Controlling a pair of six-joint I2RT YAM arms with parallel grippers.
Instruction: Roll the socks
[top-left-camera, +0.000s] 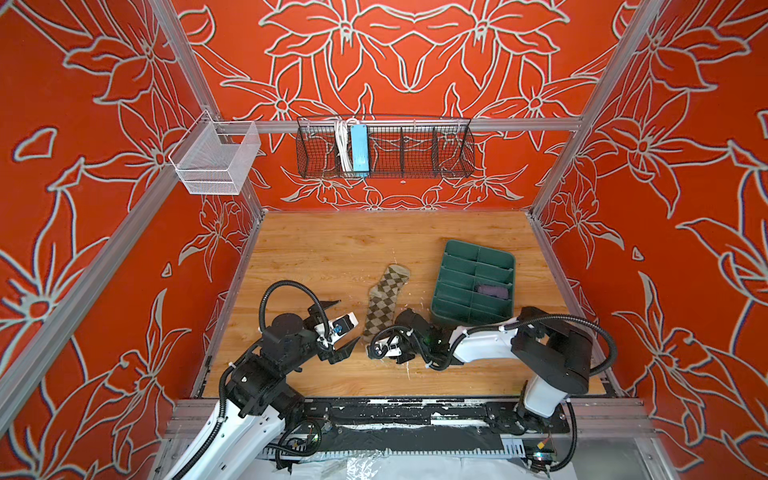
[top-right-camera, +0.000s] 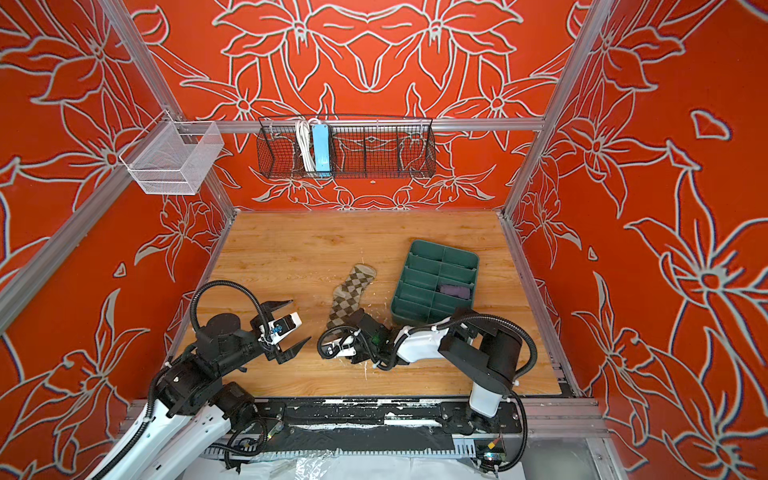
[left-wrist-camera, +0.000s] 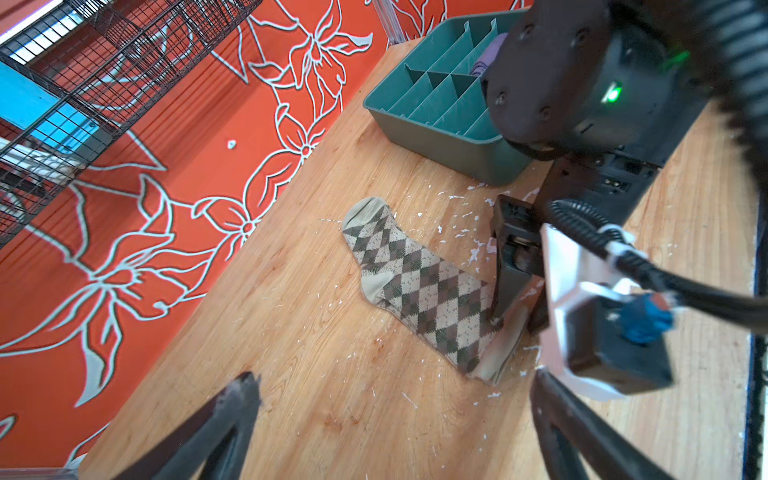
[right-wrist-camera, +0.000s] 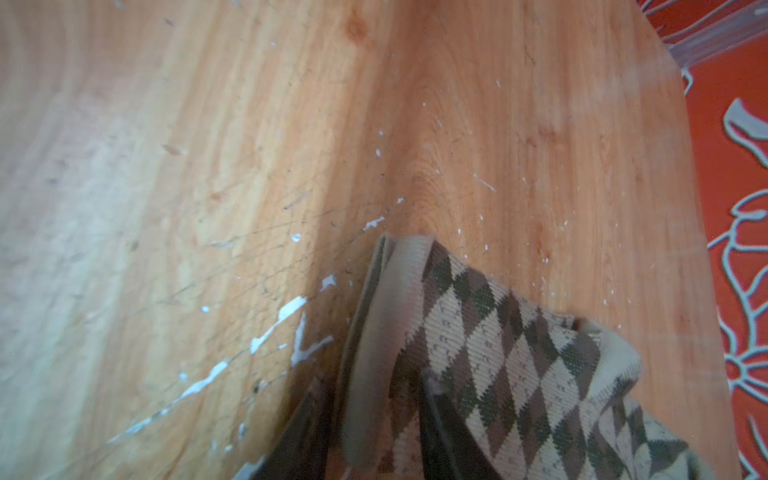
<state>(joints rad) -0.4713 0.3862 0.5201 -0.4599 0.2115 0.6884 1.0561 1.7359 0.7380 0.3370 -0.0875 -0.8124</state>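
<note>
Red flowered walls (top-left-camera: 415, 62) close in a wooden bench (top-left-camera: 324, 249). The purple sock (top-left-camera: 492, 291) sits bundled in the tray (top-left-camera: 474, 248); the argyle sock (top-left-camera: 384, 299) lies flat mid-bench. The right gripper (left-wrist-camera: 515, 318) pinches its cuff, and the left gripper (top-right-camera: 300, 320) hangs spread beside it. Next, I reckon: roll the cuff toward the toe.

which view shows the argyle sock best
The left wrist view: the argyle sock lies there nearly whole, toe to cuff, large and sharp. Both top views show it small, its cuff end hidden under the right arm. The right wrist view shows the cuff and much of the patterned leg.
</note>
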